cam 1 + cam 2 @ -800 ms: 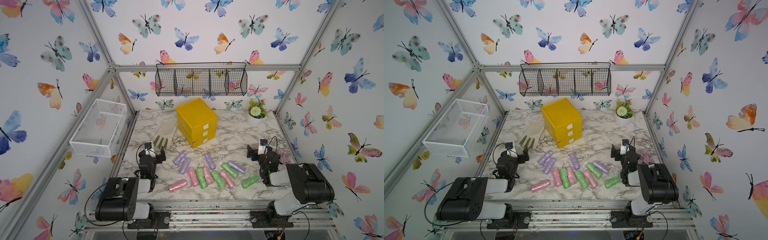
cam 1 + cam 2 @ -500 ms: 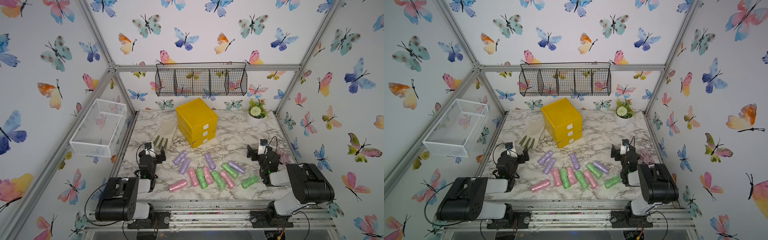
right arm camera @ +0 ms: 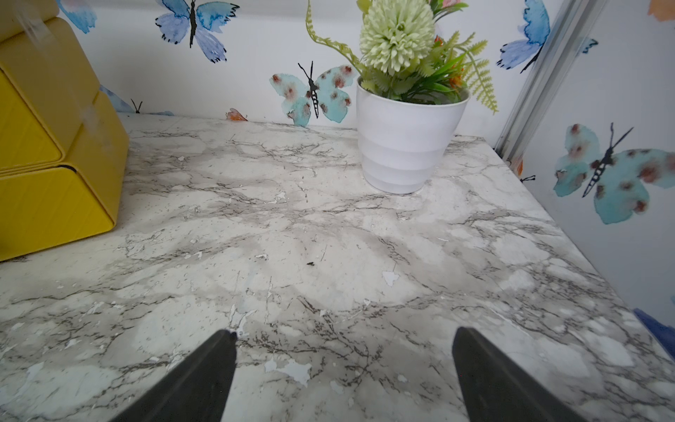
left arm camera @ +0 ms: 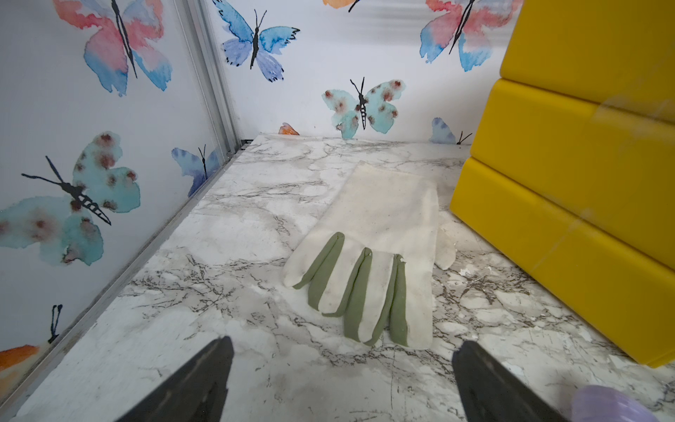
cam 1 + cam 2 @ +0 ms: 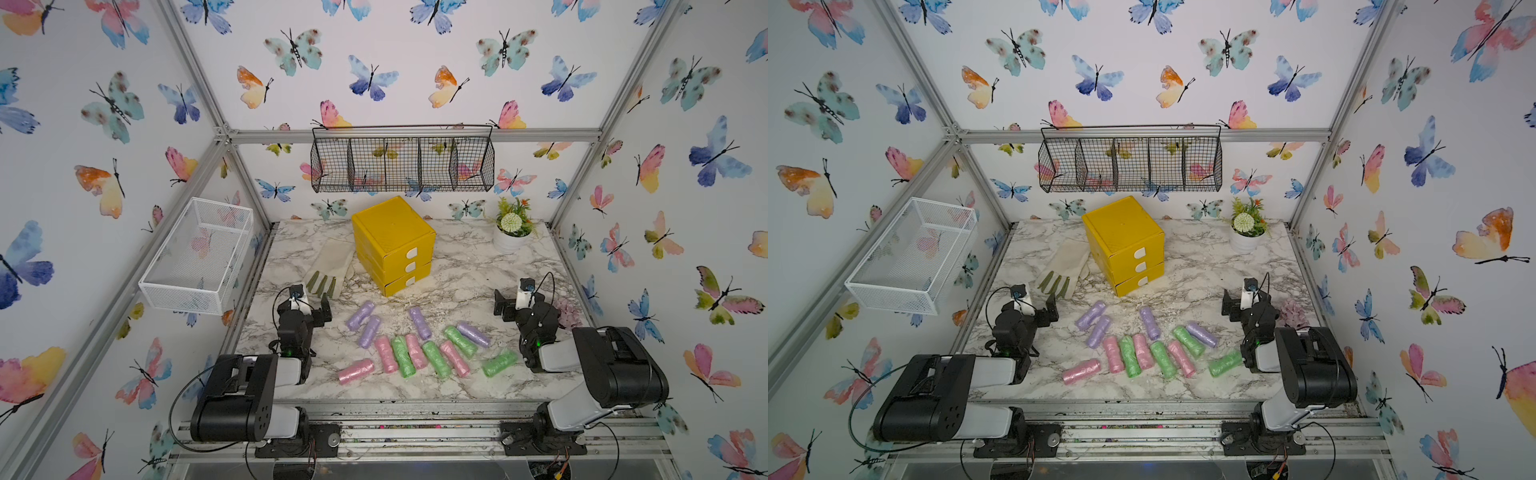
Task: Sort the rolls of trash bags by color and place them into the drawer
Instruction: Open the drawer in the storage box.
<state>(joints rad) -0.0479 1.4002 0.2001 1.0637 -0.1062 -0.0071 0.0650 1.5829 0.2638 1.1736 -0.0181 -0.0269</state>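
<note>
1. Marble table [image 5: 478, 266]. It fills the lower middle of both top views. Compare it with the pictures from a moment earlier and you will find nothing on it has shifted.

2. Yellow three-drawer chest [image 5: 390, 232]. It stands at centre frame, toward the back wall. All three drawers are shut, white tab handles facing the front. You cannot load a roll until one drawer is pulled out.

3. Cream glove with green fingers [image 5: 330, 266]. It lies flat just left of the chest and is no part of your sort.

4. Left gripper [image 5: 307, 309]. It sits left of centre, jaws spread wide and holding nothing; its wrist view looks out over the glove. It has not moved.

5. Right gripper [image 5: 519, 307]. It sits right of centre, likewise released and empty, over bare marble. It has not moved either.

6. Rolls of trash bags [image 5: 402, 356]. All twelve lie loose in the lower middle, in front of the chest and between the arms. The purple rolls [image 5: 360, 316], pink rolls [image 5: 385, 354] and green rolls [image 5: 436, 359] are intermixed. Judgement: sorting has not begun.
</note>
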